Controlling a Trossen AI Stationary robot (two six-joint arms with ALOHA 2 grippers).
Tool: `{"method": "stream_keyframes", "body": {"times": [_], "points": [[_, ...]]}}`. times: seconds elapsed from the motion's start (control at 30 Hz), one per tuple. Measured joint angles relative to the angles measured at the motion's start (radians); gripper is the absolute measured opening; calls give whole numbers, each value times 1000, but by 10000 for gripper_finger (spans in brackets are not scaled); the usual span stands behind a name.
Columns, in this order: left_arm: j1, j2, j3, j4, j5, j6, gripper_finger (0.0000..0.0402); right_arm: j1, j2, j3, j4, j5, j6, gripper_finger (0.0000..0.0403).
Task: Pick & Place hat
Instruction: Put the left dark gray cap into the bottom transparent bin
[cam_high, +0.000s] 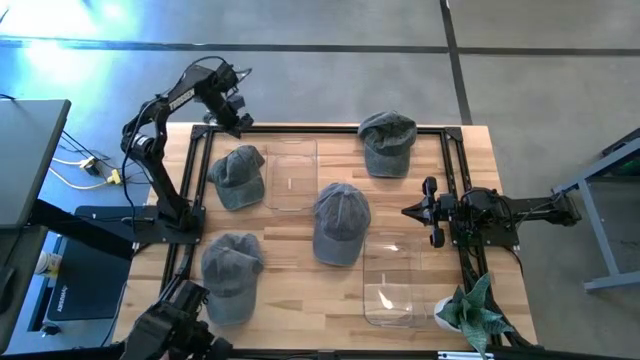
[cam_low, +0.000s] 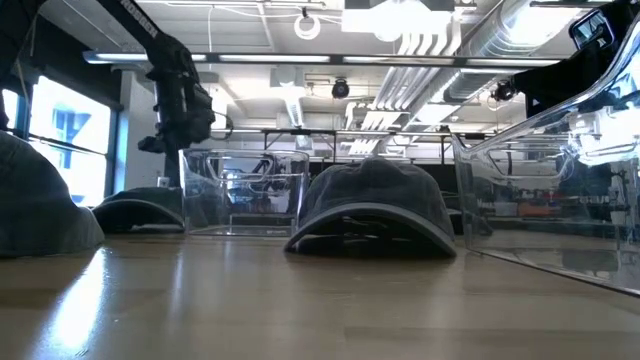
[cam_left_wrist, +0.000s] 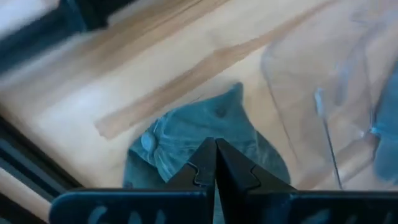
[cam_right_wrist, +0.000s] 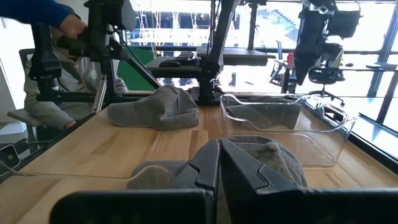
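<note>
Four grey-blue caps lie crown-up on the wooden table: far-left (cam_high: 238, 175), near-left (cam_high: 232, 268), centre (cam_high: 340, 222) and far-right (cam_high: 388, 142). My left gripper (cam_high: 242, 124) hangs shut in the air by the table's far-left corner. Its wrist view shows the shut fingers (cam_left_wrist: 216, 152) above the far-left cap (cam_left_wrist: 186, 134), and in the low view it (cam_low: 172, 138) is well clear of that cap (cam_low: 140, 210). My right gripper (cam_high: 408, 211) is shut at the table's right side, pointing level at the centre cap (cam_right_wrist: 261, 155).
Two clear plastic bins stand on the table, one far (cam_high: 290, 172) between the far-left and centre caps, one near-right (cam_high: 392, 280). A potted plant (cam_high: 470, 310) sits at the near-right corner. A black frame (cam_high: 455, 160) borders the table. A person (cam_right_wrist: 56, 68) sits beyond the left edge.
</note>
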Motion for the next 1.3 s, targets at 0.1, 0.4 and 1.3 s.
{"method": "stream_keyframes", "body": {"times": [0.1,0.4,1.3], "points": [[0,-3,12,-2,6,68,35,0,0,0,0,0,0,12],[-22,95,13,-3,33,142,258,0,0,0,0,0,0,12],[-111,213,13,-156,-27,357,37,0,0,0,0,0,0,12]]}}
